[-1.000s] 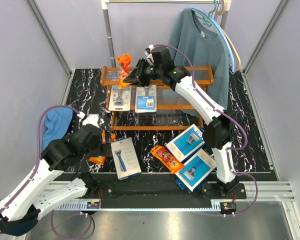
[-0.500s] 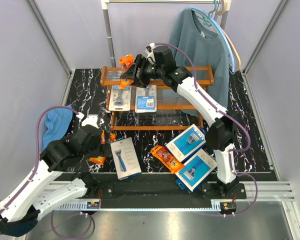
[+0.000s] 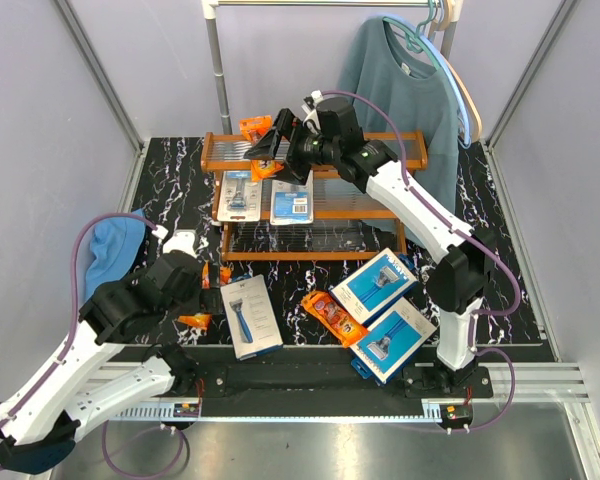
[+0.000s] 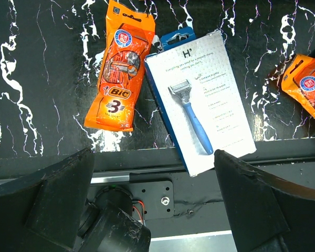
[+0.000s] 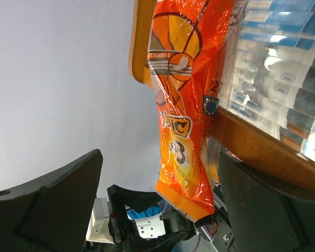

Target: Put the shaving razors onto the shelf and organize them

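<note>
Crinkly orange plastic razor bag lies at left end of top tier, orange-brown wooden wire-grate shelf. Likely light, limp, slippery; best pinched at flat header. Right gripper spread wide, flanking bag, not pinching. Left gripper spread above black marbled table.

From above and behind, the top view takes in the whole tabletop, sharing the near-edge box with the close, downward left wrist view and the shelf's top with the right's.

A lab test cell (boxed in): grey panel walls, aluminium struts.
</note>
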Controlling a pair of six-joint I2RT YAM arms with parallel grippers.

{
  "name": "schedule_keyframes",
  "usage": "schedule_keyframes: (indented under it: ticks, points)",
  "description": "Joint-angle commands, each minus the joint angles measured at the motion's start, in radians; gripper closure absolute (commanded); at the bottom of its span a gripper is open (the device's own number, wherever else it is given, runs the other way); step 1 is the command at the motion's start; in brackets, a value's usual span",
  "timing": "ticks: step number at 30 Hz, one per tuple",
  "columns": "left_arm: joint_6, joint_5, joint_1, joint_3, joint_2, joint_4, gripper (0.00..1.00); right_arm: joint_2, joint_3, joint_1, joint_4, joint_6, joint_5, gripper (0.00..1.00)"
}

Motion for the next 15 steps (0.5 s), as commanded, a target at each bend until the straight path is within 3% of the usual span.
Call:
schedule_keyframes:
  ticks: [1, 15]
  points:
    - [0.000, -0.003, 0.002, -0.008, -0.008, 0.014, 0.01, 0.004, -0.012, -0.009, -0.004, -0.024, 0.048, 0.00]
    - [0.006, -0.012, 0.002, -0.020, -0.005, 0.011, 0.01, 0.067, 0.044, 0.018, 0.041, 0.025, 0.007, 0.00]
